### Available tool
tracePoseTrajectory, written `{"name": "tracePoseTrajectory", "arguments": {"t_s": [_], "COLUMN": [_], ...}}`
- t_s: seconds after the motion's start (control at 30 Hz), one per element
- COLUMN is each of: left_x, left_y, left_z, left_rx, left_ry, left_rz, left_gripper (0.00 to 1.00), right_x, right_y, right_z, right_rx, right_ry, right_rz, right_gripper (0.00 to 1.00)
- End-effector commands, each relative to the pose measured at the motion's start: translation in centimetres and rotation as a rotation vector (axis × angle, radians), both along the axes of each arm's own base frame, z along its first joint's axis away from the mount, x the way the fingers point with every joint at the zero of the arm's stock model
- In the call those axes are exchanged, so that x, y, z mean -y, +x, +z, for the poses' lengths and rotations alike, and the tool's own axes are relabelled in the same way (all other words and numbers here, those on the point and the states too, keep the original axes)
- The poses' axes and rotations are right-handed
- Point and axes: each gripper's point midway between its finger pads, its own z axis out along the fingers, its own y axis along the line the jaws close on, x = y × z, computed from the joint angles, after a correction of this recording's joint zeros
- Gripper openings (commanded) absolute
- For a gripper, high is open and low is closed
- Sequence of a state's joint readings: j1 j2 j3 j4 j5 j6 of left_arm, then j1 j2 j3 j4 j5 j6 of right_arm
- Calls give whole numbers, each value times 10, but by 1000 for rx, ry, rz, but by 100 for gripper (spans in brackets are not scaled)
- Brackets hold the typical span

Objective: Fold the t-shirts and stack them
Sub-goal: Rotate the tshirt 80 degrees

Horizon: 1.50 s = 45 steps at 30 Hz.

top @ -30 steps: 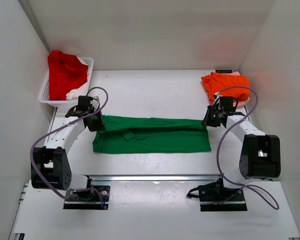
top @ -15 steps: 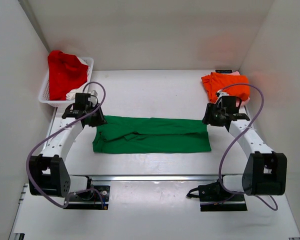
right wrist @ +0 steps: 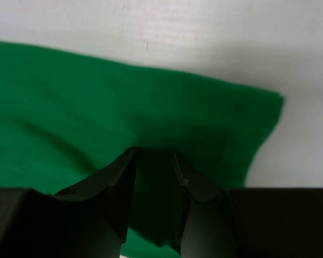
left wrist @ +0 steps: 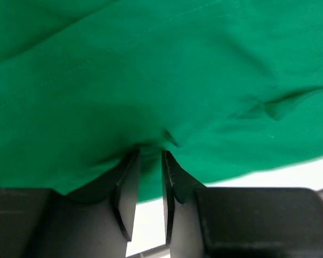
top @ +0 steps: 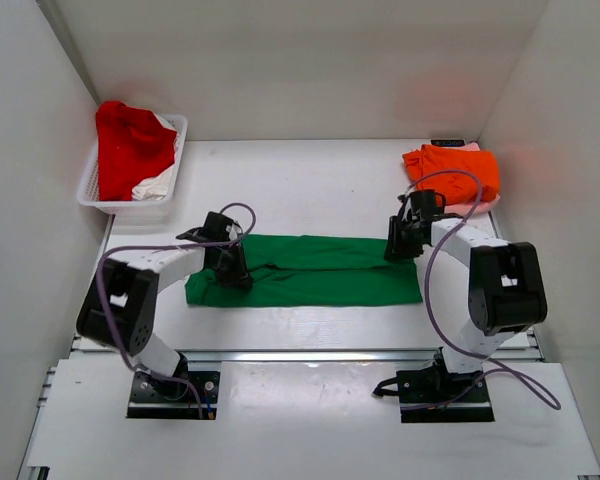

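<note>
A white lattice basket (top: 180, 130) sits at the table's (top: 310, 185) far-left corner.

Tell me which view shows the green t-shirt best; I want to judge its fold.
The top external view: the green t-shirt lies there nearly whole, as a long folded strip. The left wrist view shows only a close patch of wrinkled cloth, and the right wrist view shows only one corner and an edge.
</note>
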<state>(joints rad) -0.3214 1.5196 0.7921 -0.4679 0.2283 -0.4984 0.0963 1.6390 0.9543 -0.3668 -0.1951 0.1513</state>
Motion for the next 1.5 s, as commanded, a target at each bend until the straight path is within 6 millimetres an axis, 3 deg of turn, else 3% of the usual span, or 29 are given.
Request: {"name": "tracePoseTrajectory", "arguments": {"t_s": [0.0,0.07,0.13,0.17,0.2,0.23,0.27,0.3,0.33,0.37,0.4,0.47,0.5,0.53,0.57,0.67,0.7,0.83,0.93,0.97,1.07,1.17,1.23,1.27,1.3,1.33,1.37,1.4,1.47], "left_x": [-3,-7,-14,-12,-18,-19,-11,-9,-2,3,7,25,38,40,43,48,45,47,51,49,43,43,48,52,59,70,70,83,82], "left_y": [25,43,79,107,111,137,164,170,191,222,222,278,297,296,306,300,289,293,318,319,332,328,303,283,262,228,185,167,81], "left_z": [-9,-11,-13,-10,-13,-12,-12,-12,-11,-10,-12,0,32,6,7,-6,-9,-16,6,3,44,101,145,129,154,150,99,129,95], "left_rx": [21,16,6,28,-7,2,16,-3,-10,28,-9,80,154,97,121,100,75,114,186,174,250,326,362,304,327,303,165,263,175], "left_ry": [64,68,100,109,131,143,145,158,152,161,181,156,108,89,60,26,36,44,28,24,-14,-77,-72,-55,-56,-44,-15,-45,-109], "left_rz": [40,59,78,75,80,77,61,43,21,11,-4,-26,-21,-20,-5,-18,-20,-15,-10,-2,26,16,-24,-62,-94,-143,-171,-192,-160], "left_gripper": [33,33,33,33,32,33,33,32,32,32,31,32,31,30,29,29,29,30,30,31,34,35,38,38,40,42,45,46,50], "right_x": [-11,-17,-23,-32,-40,-45,-57,-69,-76,-84,-97,-110,-118,-125,-127,-138,-141,-142,-134,-126,-98,-84,-84,-87,-86,-86,-85,-81,-76], "right_y": [-12,-30,-52,-65,-78,-85,-98,-110,-114,-124,-134,-145,-154,-156,-161,-171,-177,-192,-185,-183,-171,-167,-165,-162,-165,-162,-164,-166,-164], "right_z": [-6,-12,-17,-19,-24,-23,-24,-28,-26,-28,-29,-28,-29,-29,-32,-35,-40,-49,-40,-39,-27,-17,-8,-5,-4,1,4,3,6], "right_rx": [-50,-105,-161,-174,-199,-195,-200,-214,-202,-197,-201,-192,-198,-186,-194,-216,-239,-228,-139,-124,-94,-92,-58,-35,-30,-9,-5,-10,18], "right_ry": [23,30,53,69,71,68,81,100,113,126,153,185,205,225,228,247,231,142,144,130,66,50,79,105,116,121,122,114,111], "right_rz": [-59,-72,-81,-66,-55,-47,-27,-19,-10,-11,-1,8,18,21,28,48,62,114,159,161,116,111,127,133,123,119,113,103,86], "right_gripper": [29,29,28,26,26,25,23,23,23,20,20,20,20,20,19,18,18,20,23,23,23,23,23,24,24,25,26,27,31]}}
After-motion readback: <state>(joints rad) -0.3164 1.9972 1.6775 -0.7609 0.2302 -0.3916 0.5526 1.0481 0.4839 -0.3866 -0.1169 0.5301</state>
